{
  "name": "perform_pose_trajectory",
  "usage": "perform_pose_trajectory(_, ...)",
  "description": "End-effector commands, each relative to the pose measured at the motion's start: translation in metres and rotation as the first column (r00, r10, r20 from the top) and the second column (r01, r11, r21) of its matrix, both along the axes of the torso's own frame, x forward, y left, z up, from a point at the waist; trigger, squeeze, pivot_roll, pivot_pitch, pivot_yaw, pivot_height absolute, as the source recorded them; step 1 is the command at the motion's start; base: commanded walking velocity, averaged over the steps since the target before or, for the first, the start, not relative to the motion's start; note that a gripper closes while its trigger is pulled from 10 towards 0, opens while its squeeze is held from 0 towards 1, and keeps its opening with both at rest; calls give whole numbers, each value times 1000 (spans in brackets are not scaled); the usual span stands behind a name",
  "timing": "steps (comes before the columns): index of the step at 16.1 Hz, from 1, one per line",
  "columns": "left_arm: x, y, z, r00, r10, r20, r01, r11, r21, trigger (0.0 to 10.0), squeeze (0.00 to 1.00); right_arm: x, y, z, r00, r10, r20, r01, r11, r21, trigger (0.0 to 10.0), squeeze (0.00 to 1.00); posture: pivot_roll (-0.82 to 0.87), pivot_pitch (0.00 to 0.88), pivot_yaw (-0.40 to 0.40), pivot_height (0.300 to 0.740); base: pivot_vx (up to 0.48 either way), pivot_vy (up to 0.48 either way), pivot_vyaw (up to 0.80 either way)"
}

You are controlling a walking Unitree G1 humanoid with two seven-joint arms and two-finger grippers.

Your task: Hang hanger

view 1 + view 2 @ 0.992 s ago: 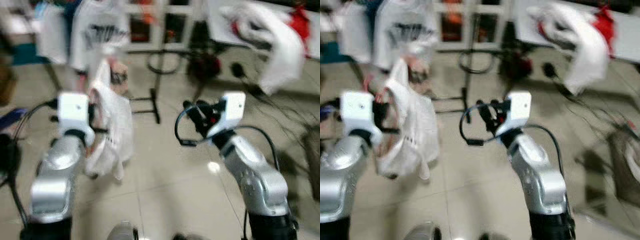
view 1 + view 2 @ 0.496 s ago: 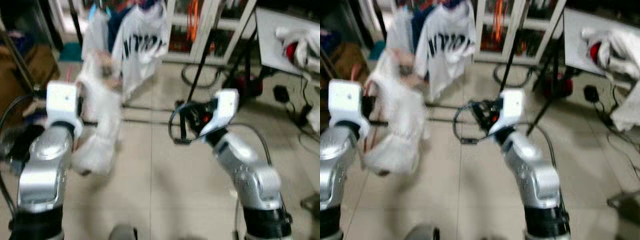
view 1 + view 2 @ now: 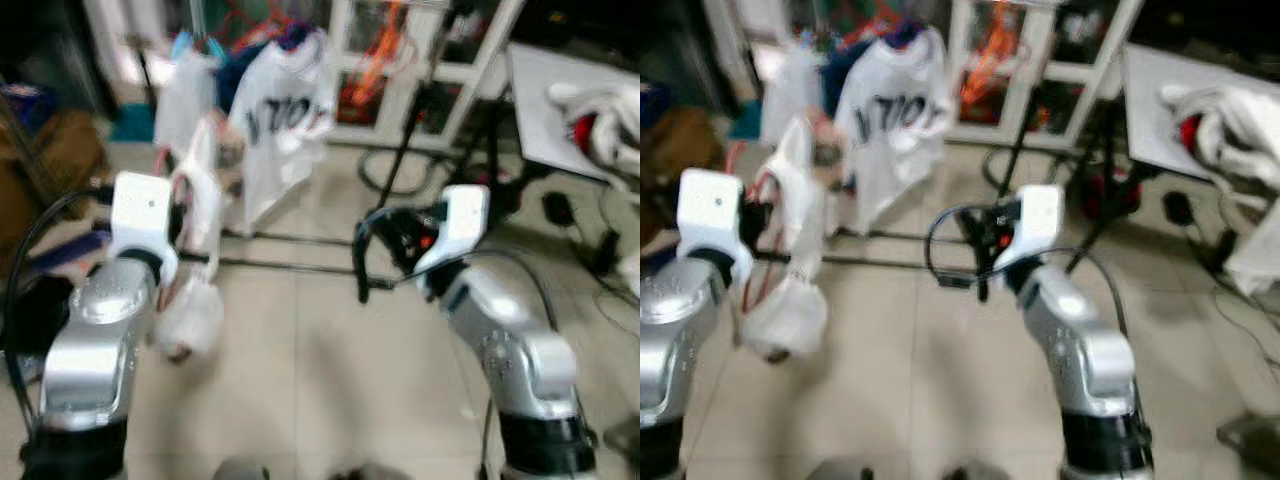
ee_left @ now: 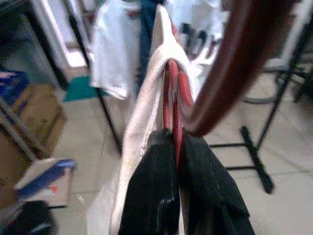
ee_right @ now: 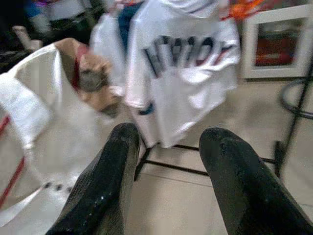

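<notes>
Step in hand, as judged: carry the red hanger (image 4: 170, 93) to the clothes rack (image 3: 300, 266) and hook it beside the garments already there.

To do it well: keep the grip firm, since the white garment (image 3: 197, 200) draped on the hanger hangs loose and will sway; raise the hook above the rack's top rail, which lies out of frame, and lower it on rather than push sideways. Pick a gap clear of the white lettered T-shirt (image 3: 277, 120) so the fabrics do not tangle.

Left gripper (image 4: 182, 142): fingers pressed together on the lower loop of the red hanger, the garment falling along one side. The arm is bent and raised, holding the hanger in front of the rack, near the lettered T-shirt but not touching it.

Right gripper (image 5: 171, 147): fingers spread apart, nothing between them. The arm is bent forward at chest level, pointing toward the rack, to the right of the hanger and well apart from it.
</notes>
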State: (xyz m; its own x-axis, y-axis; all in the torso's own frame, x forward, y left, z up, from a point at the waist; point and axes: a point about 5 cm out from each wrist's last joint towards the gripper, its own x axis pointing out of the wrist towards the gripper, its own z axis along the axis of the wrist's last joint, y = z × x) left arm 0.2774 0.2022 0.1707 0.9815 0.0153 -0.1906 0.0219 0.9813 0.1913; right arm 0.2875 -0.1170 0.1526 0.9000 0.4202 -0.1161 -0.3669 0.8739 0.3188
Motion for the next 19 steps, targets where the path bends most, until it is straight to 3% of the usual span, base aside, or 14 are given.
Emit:
perform_pose_trajectory(1,0,-17,5,997,-74,19,74,997,-9,10000,0,0,-14,1,999,-42,-5,42,999,-17,10000,0,48,56,-77,740,409,0,-800)
perform_pose_trajectory(5,1,-21,2,992,-127,-8,127,992,-16,10000,0,-1,-15,1,999,-45,-15,45,999,-27,10000,0,45,41,-77,740,402,0,-341)
perform_pose_trajectory(10,9,-5,7,1000,-24,-1,24,999,37,10000,0,-4,-11,-1,999,22,-33,-23,999,-38,10000,0,44,49,-71,740,395,0,0)
perform_pose_trajectory(12,3,4,1,998,32,-60,-29,998,54,10000,0,-7,-11,-4,997,56,-55,-59,997,-46,10000,0,49,50,-71,740,172,0,0)
perform_pose_trajectory(15,1,6,-5,990,37,-133,-33,999,32,10000,0,-9,-10,-3,992,120,-47,-123,991,-59,10000,0,58,55,-80,740,0,0,0)
perform_pose_trajectory(17,2,6,-6,979,-2,-202,10,999,38,10000,0,-9,-10,-2,986,162,-46,-165,984,-74,10000,0,63,59,-85,740,0,0,0)
perform_pose_trajectory(18,2,2,-5,965,-106,-239,114,993,17,10000,0,-8,-11,-2,982,182,-50,-185,980,-76,10000,0,64,60,-93,740,0,0,0)
perform_pose_trajectory(19,0,0,-4,929,-214,-301,227,974,7,10000,0,-9,-12,0,976,211,-54,-215,973,-83,10000,0,63,61,-97,740,0,0,0)
